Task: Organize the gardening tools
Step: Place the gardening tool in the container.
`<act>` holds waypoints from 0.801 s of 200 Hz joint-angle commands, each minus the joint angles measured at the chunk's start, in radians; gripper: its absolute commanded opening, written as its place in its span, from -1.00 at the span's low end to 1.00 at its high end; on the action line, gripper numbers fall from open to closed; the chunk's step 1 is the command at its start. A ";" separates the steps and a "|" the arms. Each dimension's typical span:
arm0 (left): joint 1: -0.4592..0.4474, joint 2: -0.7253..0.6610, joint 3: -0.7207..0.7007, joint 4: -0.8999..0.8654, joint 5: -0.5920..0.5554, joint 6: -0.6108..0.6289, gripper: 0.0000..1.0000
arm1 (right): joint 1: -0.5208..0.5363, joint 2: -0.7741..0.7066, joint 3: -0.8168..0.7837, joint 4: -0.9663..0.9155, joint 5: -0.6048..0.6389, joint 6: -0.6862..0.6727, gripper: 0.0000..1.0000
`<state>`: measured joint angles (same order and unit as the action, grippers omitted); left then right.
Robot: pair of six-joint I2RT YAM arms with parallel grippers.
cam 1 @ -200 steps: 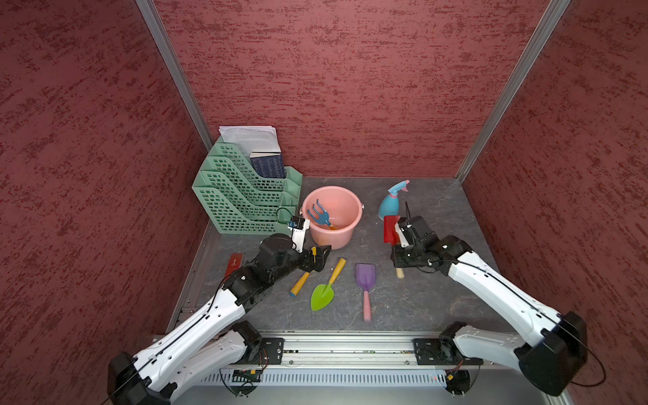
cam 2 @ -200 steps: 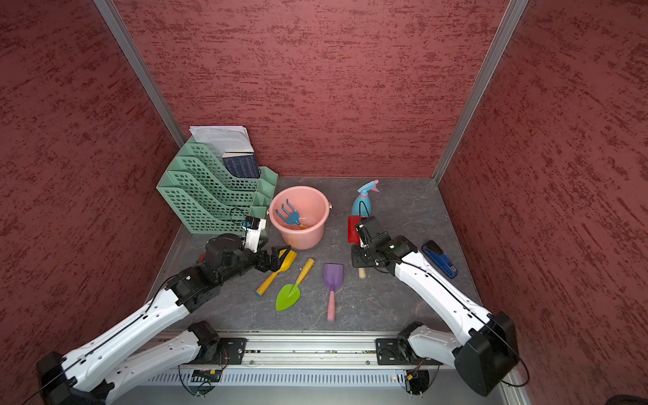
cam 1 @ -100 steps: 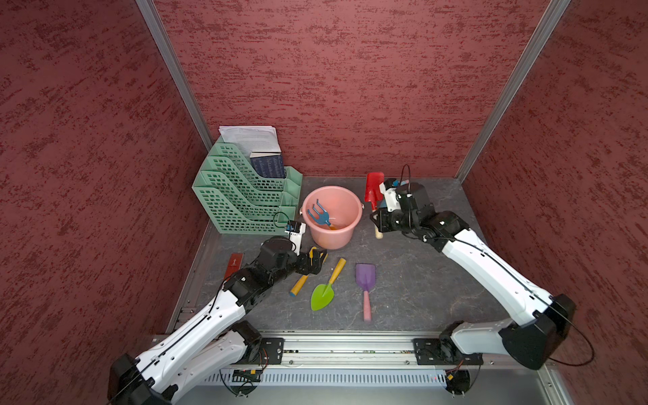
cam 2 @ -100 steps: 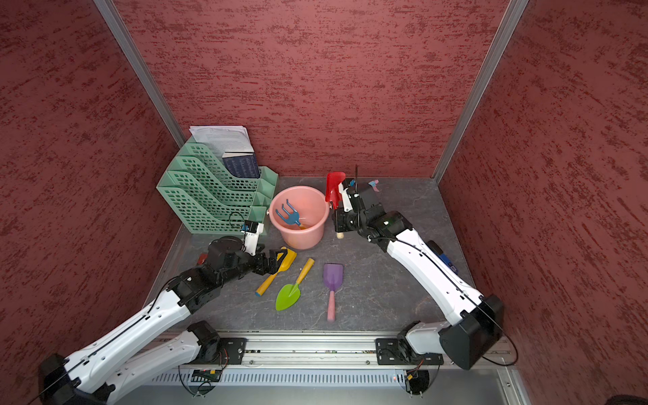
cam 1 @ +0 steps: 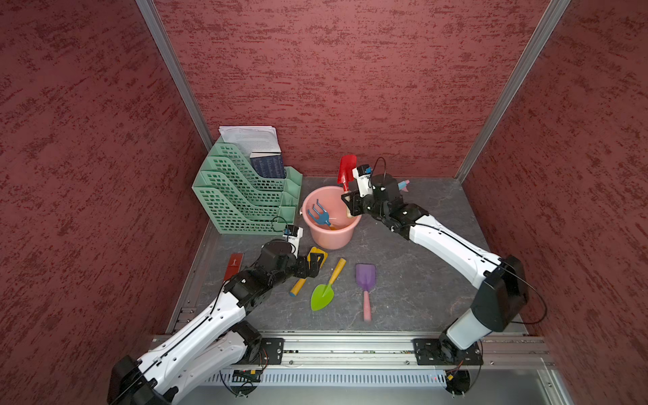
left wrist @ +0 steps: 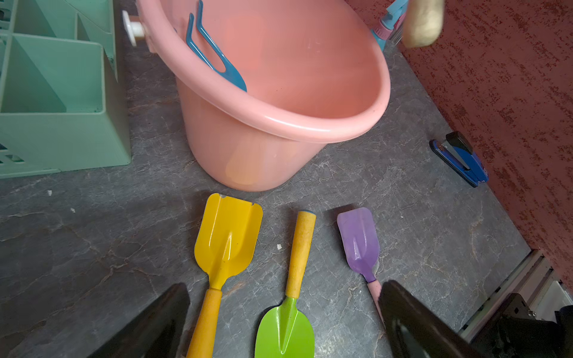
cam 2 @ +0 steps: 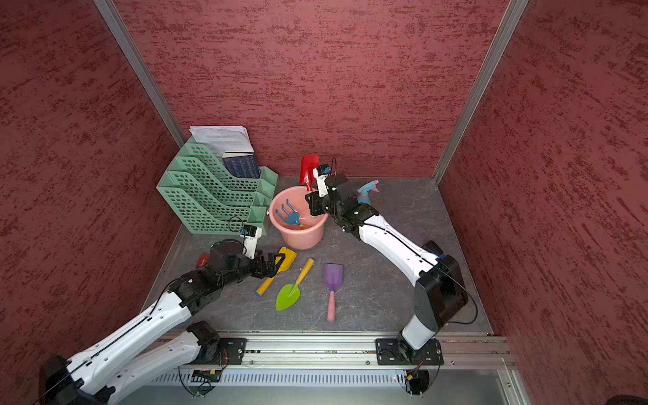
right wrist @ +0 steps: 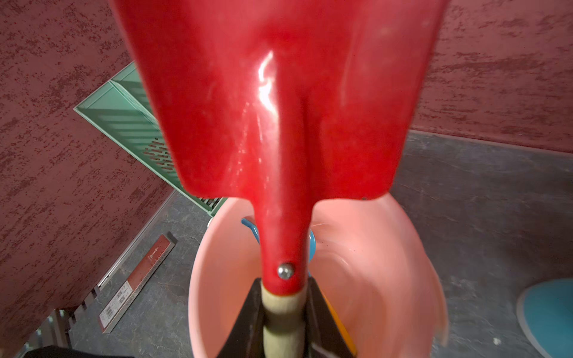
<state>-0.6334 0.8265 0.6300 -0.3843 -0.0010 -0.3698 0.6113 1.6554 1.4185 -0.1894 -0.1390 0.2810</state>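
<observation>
Above the pink bucket (cam 1: 333, 238), right end effector (cam 1: 350, 207) clamps the red shovel (cam 1: 347, 168), blade upward; left end effector (cam 1: 314, 263) spreads wide by the yellow shovel (left wrist: 228, 235).

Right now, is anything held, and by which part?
Right gripper clamps the red flat-bladed shovel by its pale handle, just below the blade; left gripper holds nothing.

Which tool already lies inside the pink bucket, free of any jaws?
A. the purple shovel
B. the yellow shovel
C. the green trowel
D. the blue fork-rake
D: the blue fork-rake leans against the inner wall of the pink bucket, while the yellow shovel, the green trowel and the purple shovel lie on the table outside it.
</observation>
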 commanded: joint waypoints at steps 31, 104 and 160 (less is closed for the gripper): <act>0.009 -0.023 -0.024 0.007 0.006 -0.011 0.99 | 0.033 0.131 0.046 0.196 -0.002 -0.025 -1.00; 0.014 -0.038 -0.035 0.005 0.001 -0.008 1.00 | 0.059 0.246 0.053 0.293 0.050 -0.008 -1.00; 0.017 -0.048 -0.039 -0.004 -0.002 -0.004 0.99 | 0.069 0.279 0.046 0.323 0.095 -0.017 -1.00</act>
<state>-0.6228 0.7906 0.6018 -0.3855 -0.0013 -0.3714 0.6724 1.9251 1.4319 0.0692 -0.0864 0.2722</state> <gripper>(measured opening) 0.996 0.211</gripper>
